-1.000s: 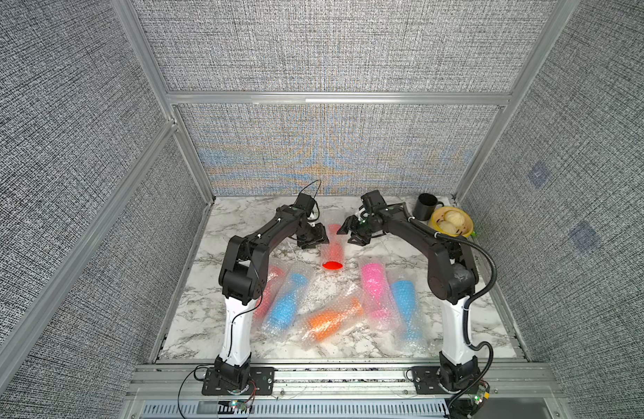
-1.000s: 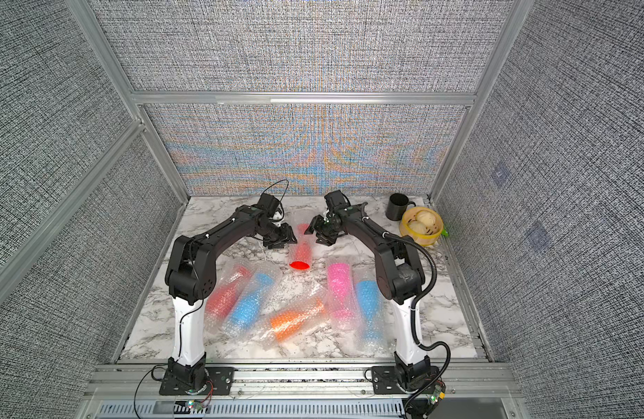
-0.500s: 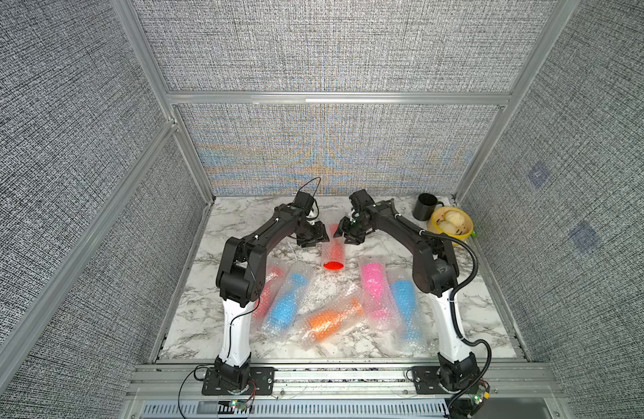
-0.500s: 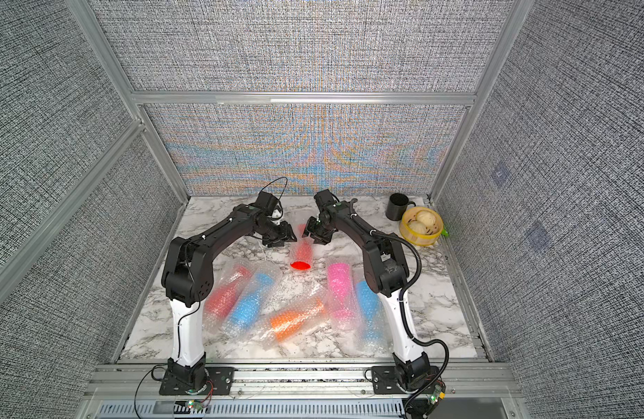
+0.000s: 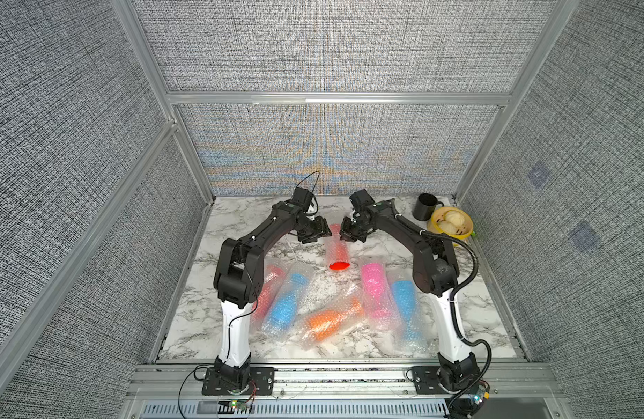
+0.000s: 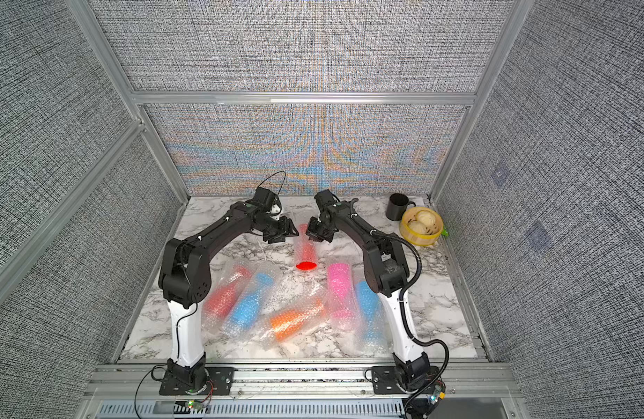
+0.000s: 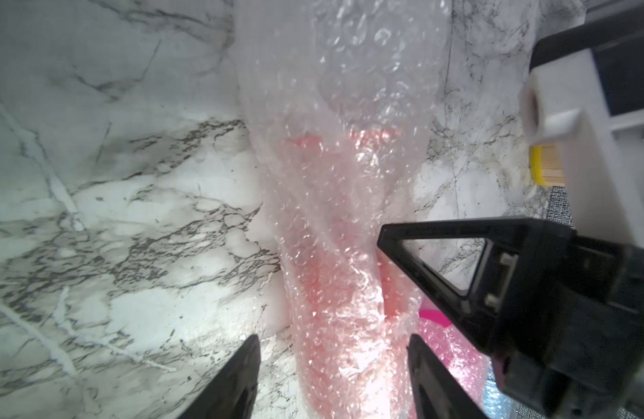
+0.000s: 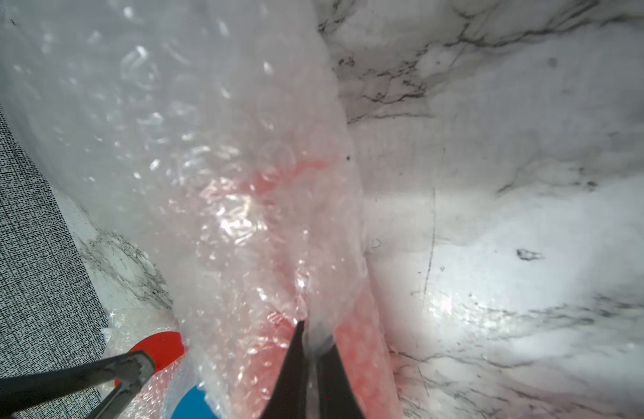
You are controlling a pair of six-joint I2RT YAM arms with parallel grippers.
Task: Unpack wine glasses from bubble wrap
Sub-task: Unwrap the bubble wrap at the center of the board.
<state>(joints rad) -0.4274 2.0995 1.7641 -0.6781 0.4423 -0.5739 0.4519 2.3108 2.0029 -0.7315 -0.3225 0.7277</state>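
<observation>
The red goblet, sheathed in bubble wrap, lies far-centre on the worktop, open rim toward the near side. We see the right pincer clenched on a fold of the wrap at its right side. The left pincer is released, fingers spread either side of the wrap. Bare worktop flanks left and right; five wrapped goblets crowd the near side; the black mug stands far right.

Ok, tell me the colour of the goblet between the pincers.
Red goblet; shows best in a top view.
</observation>
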